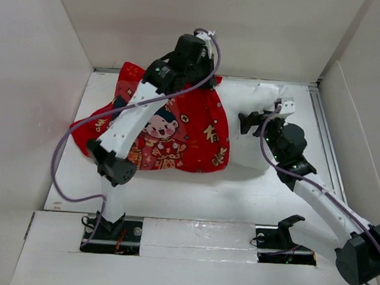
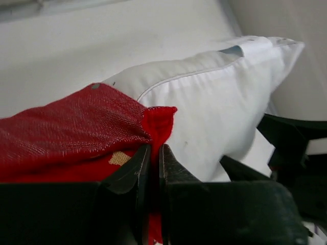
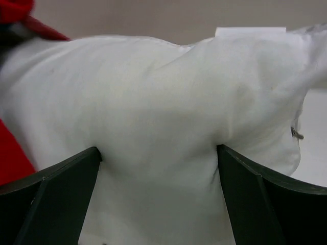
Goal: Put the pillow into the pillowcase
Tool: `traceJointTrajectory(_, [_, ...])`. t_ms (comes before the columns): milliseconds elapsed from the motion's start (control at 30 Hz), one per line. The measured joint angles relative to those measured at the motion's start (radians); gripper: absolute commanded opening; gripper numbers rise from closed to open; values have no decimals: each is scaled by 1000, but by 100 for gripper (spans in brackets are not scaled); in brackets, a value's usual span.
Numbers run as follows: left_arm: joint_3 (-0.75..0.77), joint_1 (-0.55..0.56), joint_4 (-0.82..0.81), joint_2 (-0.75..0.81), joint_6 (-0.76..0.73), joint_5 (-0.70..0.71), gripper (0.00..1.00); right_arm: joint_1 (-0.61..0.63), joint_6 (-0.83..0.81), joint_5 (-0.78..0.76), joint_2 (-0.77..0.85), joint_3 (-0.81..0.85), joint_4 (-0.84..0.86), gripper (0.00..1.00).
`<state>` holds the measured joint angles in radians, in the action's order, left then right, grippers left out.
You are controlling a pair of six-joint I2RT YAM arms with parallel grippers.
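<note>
The red pillowcase (image 1: 178, 132) with cartoon figures hangs left of centre over the table. The white pillow (image 1: 249, 143) sticks out of its right side. My left gripper (image 1: 210, 82) is at the far upper edge of the case. In the left wrist view it (image 2: 155, 149) is shut on the red hem of the pillowcase (image 2: 66, 130), right beside the pillow (image 2: 219, 97). My right gripper (image 1: 256, 119) is at the pillow's right end. In the right wrist view its jaws (image 3: 158, 150) stand wide apart and press into the pillow (image 3: 158, 97), which bulges between them.
White walls (image 1: 33, 75) box in the table on the left, back and right. A metal rail (image 1: 324, 134) runs along the right edge. The left arm's purple cable (image 1: 64, 144) loops over the case's left side. The right gripper's fingers (image 2: 286, 138) show in the left wrist view.
</note>
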<state>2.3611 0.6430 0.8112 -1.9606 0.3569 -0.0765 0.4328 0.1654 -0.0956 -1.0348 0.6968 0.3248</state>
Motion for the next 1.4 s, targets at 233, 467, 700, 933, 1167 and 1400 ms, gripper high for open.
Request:
traceJointTrajectory(233, [-85, -3, -51, 252, -47, -90, 0, -31, -121, 81, 117, 8, 34, 100])
traceJointTrajectory(467, [-236, -3, -89, 283, -79, -140, 0, 17, -212, 172, 229, 102, -119, 100])
traceJointTrajectory(700, [-274, -4, -109, 266, -82, -182, 0, 26, -230, 163, 206, 188, -154, 100])
traceJointTrajectory(933, [-274, -4, -134, 267, -75, -225, 0, 43, -256, 160, -136, 238, -175, 100])
traceJointTrajectory(1167, [-266, -4, -127, 267, -56, -232, 0, 46, -224, 352, -286, 230, -42, 0])
traceJointTrajectory(1400, [56, 16, -18, 88, -40, -207, 0, 66, 50, 655, -260, 114, 280, 0])
